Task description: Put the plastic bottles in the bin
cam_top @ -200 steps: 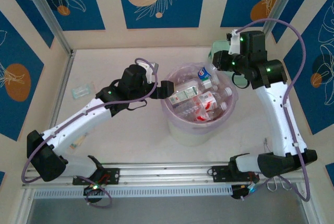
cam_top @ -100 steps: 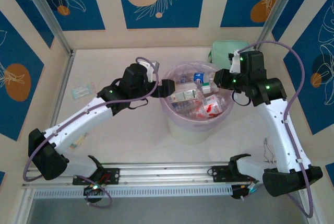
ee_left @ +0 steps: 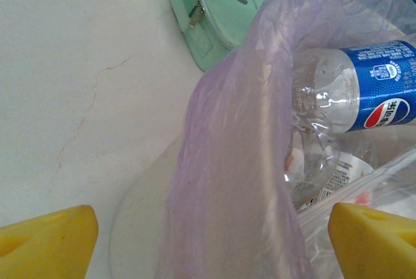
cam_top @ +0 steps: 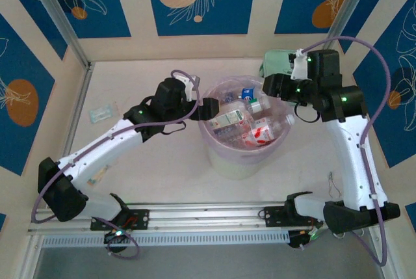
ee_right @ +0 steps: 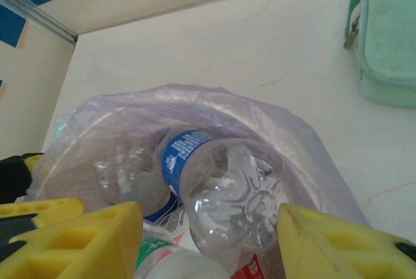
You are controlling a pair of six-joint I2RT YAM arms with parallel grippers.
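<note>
The bin (cam_top: 227,162) is a white bucket with a lilac bag, holding several plastic bottles (cam_top: 250,129) with red-white, green and blue labels. My right gripper (cam_top: 270,87) hangs over its far right rim. In the right wrist view its yellow fingers (ee_right: 84,240) stand apart, open, around the base of a clear blue-labelled bottle (ee_right: 227,188) that lies inside the bag (ee_right: 195,97), with a gap on the left side. My left gripper (cam_top: 208,108) sits at the bin's left rim, open wide, with the bag's edge (ee_left: 227,162) between its fingers (ee_left: 45,240). A blue-labelled bottle (ee_left: 364,90) shows inside.
A mint green zip case (cam_top: 279,63) lies on the table just behind the bin, close to my right wrist, also seen as the mint case (ee_left: 218,6) and the case (ee_right: 390,38). A small pale packet (cam_top: 103,112) lies far left. Walls close in the table on three sides.
My right gripper came over the bin's far right rim and its fingers have spread apart from the blue-labelled bottle. The left arm has stayed at the left rim.
</note>
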